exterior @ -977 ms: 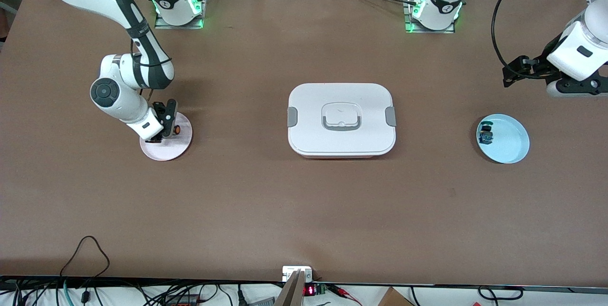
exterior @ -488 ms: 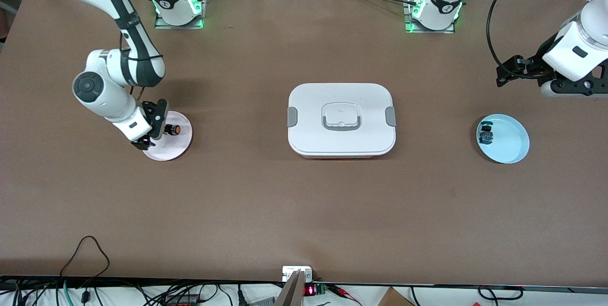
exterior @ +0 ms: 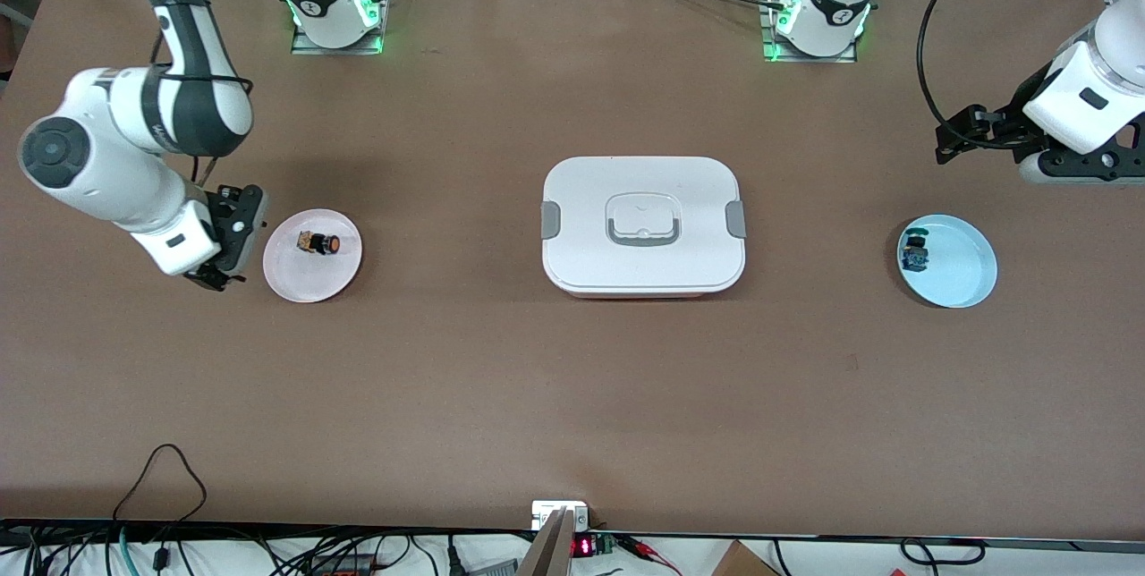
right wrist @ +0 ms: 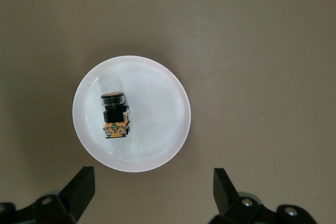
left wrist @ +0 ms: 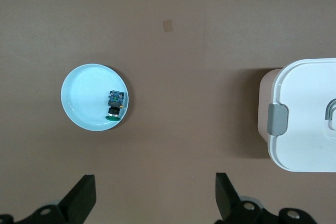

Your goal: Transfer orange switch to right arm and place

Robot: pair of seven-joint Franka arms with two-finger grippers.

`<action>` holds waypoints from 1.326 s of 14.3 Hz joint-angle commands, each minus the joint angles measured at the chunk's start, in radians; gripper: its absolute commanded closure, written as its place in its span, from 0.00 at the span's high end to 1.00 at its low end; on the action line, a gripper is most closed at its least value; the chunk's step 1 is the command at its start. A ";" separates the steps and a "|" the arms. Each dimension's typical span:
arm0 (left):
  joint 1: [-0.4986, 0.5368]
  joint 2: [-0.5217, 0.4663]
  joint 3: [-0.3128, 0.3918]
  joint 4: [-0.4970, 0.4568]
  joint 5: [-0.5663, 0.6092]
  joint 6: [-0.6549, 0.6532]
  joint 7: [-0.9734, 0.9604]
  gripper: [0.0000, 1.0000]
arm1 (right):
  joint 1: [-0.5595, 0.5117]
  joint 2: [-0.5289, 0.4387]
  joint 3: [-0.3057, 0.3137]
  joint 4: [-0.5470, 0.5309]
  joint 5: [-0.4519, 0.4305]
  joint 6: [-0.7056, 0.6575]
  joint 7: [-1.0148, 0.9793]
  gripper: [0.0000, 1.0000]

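The orange switch (exterior: 318, 243) (right wrist: 115, 115) is seen lying on its side on the pink plate (exterior: 338, 276) (right wrist: 157, 140), released, just beside the right gripper (exterior: 224, 241) (right wrist: 152, 192), whose fingers are spread and empty. The left gripper (exterior: 971, 136) (left wrist: 156, 203) is held open above the table near the blue plate (exterior: 971, 276) (left wrist: 79, 98), where the blue-green switch (exterior: 914, 251) (left wrist: 115, 105) is seen.

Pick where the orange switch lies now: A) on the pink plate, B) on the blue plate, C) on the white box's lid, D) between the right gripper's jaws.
A: the orange switch lies on the pink plate, clear of the open right gripper beside the plate.
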 commanded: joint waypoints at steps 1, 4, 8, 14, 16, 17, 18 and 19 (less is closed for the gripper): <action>0.006 0.013 -0.001 0.027 -0.010 -0.014 0.008 1.00 | -0.003 -0.029 0.002 0.059 0.030 -0.108 0.164 1.00; 0.006 0.013 0.001 0.027 -0.010 -0.015 0.008 1.00 | -0.003 -0.061 0.002 0.086 0.060 -0.183 0.440 1.00; 0.006 0.013 0.001 0.027 -0.010 -0.015 0.007 1.00 | -0.003 -0.083 0.002 0.111 0.116 -0.286 0.874 1.00; 0.006 0.013 0.001 0.027 -0.010 -0.015 0.007 1.00 | 0.009 -0.095 0.016 0.223 0.096 -0.485 1.317 1.00; 0.006 0.013 0.001 0.027 -0.010 -0.015 0.007 1.00 | -0.014 -0.102 -0.019 0.252 0.094 -0.496 1.312 1.00; 0.006 0.013 0.001 0.027 -0.010 -0.015 0.007 1.00 | -0.023 -0.106 -0.049 0.263 0.097 -0.487 1.312 1.00; 0.006 0.013 0.001 0.027 -0.010 -0.015 0.007 1.00 | -0.035 -0.104 -0.075 0.281 0.097 -0.486 1.306 1.00; 0.006 0.013 0.002 0.027 -0.010 -0.015 0.007 1.00 | -0.049 -0.106 -0.081 0.298 0.096 -0.490 1.292 1.00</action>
